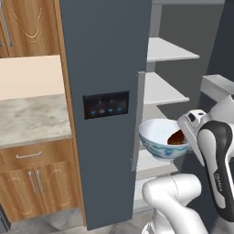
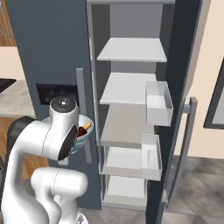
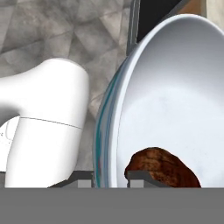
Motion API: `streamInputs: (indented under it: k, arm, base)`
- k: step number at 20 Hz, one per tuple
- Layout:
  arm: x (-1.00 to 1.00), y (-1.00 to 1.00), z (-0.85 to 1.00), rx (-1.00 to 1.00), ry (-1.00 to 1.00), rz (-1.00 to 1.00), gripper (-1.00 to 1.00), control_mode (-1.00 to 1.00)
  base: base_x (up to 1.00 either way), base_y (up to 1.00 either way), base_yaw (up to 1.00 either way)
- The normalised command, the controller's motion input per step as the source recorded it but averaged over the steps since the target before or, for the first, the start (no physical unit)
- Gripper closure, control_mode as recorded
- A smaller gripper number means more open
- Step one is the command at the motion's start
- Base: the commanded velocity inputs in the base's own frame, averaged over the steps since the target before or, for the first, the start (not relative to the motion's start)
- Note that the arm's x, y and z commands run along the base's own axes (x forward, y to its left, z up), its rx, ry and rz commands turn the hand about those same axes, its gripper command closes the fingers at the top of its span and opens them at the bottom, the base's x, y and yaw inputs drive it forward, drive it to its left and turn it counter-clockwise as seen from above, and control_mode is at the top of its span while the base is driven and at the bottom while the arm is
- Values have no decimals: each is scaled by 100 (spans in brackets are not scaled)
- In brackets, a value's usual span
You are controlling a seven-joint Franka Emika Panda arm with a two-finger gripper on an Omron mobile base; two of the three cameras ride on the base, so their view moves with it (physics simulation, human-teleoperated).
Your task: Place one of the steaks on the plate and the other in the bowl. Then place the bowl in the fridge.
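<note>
The bowl (image 1: pixel 157 137) (image 2: pixel 86 132), white inside and pale blue outside, hangs tilted in the air in front of the fridge (image 1: pixel 105 59) (image 2: pixel 48 43). My gripper (image 1: pixel 183 140) (image 3: pixel 110 183) is shut on the bowl's rim (image 3: pixel 105 131), one fingertip outside the wall and one inside. A dark reddish-brown steak (image 1: pixel 176 138) (image 2: pixel 82 130) (image 3: pixel 164 168) lies in the bowl beside the inner finger. The fridge's right door (image 2: pixel 186 65) stands open, showing white shelves (image 1: pixel 164 89) (image 2: pixel 129 87). The plate and the other steak are out of view.
Two clear door bins (image 2: pixel 158 103) hang on the open door's inside. The fridge's left door with its black panel (image 1: pixel 106 105) is closed. A marble counter (image 1: pixel 27 119) over wooden cabinets (image 1: pixel 36 178) lies to the left. My own white arm (image 2: pixel 48 144) rises just below the bowl.
</note>
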Motion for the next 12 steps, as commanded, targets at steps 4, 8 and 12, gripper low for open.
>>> streamInputs:
  k: [4, 8, 12]
  arm:
    - [0, 0, 0, 0, 0, 0, 100, 100]
    - [0, 0, 0, 0, 0, 0, 100, 100]
    - [0, 0, 0, 0, 0, 0, 100, 100]
  base:
    - [35, -43, 0]
    - [31, -40, 0]
    - [38, -30, 0]
